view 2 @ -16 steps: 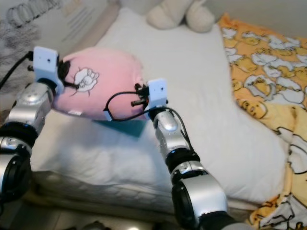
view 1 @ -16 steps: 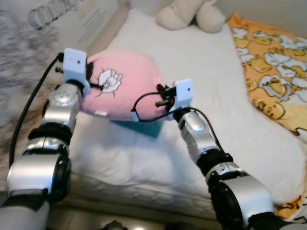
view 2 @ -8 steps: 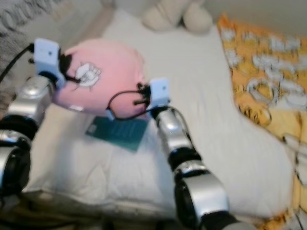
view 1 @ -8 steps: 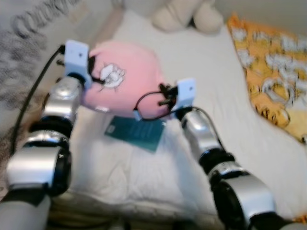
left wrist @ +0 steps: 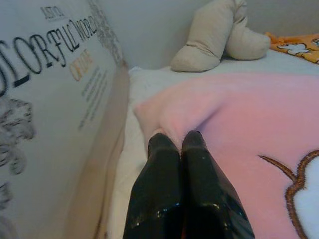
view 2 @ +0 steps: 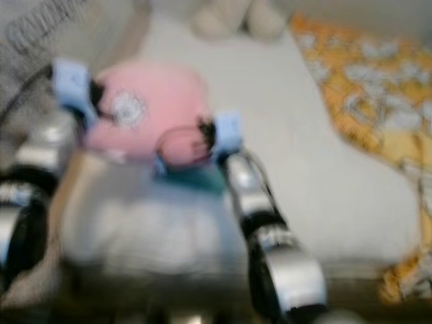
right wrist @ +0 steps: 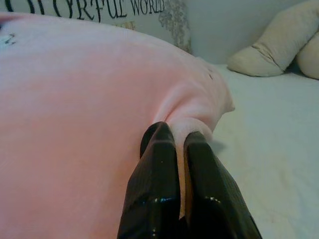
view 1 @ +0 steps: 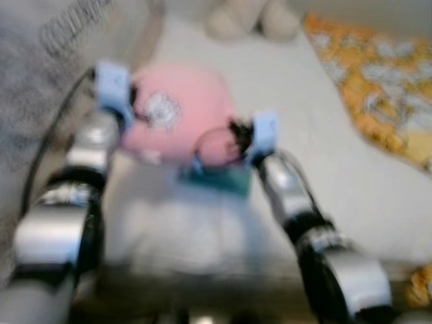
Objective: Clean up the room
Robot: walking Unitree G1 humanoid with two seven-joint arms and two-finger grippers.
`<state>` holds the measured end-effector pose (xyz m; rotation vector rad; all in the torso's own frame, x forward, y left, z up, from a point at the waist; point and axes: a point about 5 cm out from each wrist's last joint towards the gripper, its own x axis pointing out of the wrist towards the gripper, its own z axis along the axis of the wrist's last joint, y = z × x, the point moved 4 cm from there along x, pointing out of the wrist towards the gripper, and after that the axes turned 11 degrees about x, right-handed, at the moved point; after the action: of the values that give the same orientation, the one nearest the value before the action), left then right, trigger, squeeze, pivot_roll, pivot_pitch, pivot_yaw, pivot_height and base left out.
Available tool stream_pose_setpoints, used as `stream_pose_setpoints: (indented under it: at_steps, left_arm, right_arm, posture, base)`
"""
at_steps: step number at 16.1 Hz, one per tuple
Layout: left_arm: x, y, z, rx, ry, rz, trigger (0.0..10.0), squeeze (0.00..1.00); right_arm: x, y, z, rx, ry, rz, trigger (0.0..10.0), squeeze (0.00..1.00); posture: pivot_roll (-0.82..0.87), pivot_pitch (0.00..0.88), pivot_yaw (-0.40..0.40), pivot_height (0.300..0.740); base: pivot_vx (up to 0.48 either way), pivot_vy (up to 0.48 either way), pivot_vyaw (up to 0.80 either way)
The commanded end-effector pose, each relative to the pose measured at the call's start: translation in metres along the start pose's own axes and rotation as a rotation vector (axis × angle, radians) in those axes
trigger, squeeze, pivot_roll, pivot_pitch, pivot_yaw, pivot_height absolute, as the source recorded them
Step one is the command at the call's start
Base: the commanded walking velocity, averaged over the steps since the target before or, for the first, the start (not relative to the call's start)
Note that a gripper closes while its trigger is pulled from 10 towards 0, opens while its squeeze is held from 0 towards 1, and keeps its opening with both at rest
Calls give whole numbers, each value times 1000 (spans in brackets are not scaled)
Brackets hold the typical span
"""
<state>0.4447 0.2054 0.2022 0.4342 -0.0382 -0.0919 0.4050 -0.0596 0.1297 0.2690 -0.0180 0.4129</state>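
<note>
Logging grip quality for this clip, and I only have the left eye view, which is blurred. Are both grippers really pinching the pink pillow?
Observer: Yes. In the left wrist view the left gripper is shut on a fold of the pink pillow at its edge.
Operator: And the right one?
Observer: The right gripper is shut too, with a ridge of pink fabric squeezed between its fingers.
Operator: What is the grey thing left of the pillow?
Observer: A printed headboard cover; its lettering is legible in the left wrist view.
Operator: What is the pale blob at the top?
Observer: A beige plush toy lying on the white bedding.
</note>
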Motion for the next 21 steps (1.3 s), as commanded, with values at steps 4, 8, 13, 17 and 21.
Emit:
stream_pose_setpoints:
  at_steps: [4, 8, 13, 17, 21]
  left_arm:
    - [5, 5, 15, 52, -26, 31, 0, 0]
    - [11, -3, 17, 60, 36, 124, 10000, 0]
    - [7, -20, -5, -12, 117, 179, 10000, 0]
    - [5, -57, -12, -77, 114, 130, 10000, 0]
    - [5, -46, -4, -134, 67, 213, 10000, 0]
  right_arm:
    - [2, -3, 11, -10, -32, 1, 0, 0]
    - [5, -14, 2, -83, 106, -8, 0, 0]
    - [11, -24, 6, -256, 192, -59, 0, 0]
    - [15, -24, 16, -229, 158, -75, 0, 0]
    - [19, -28, 35, -239, 103, -76, 0, 0]
  posture:
    - [11, 43, -50, 740]
    - [-11, 174, -48, 740]
    - [-20, 328, -60, 740]
    - [-29, 318, -79, 740]
    - [-14, 307, -105, 740]
  base:
    - [0, 480, 0]
    - [0, 112, 0]
    - [0, 0, 0]
    - [0, 0, 0]
    - [278, -386, 0]
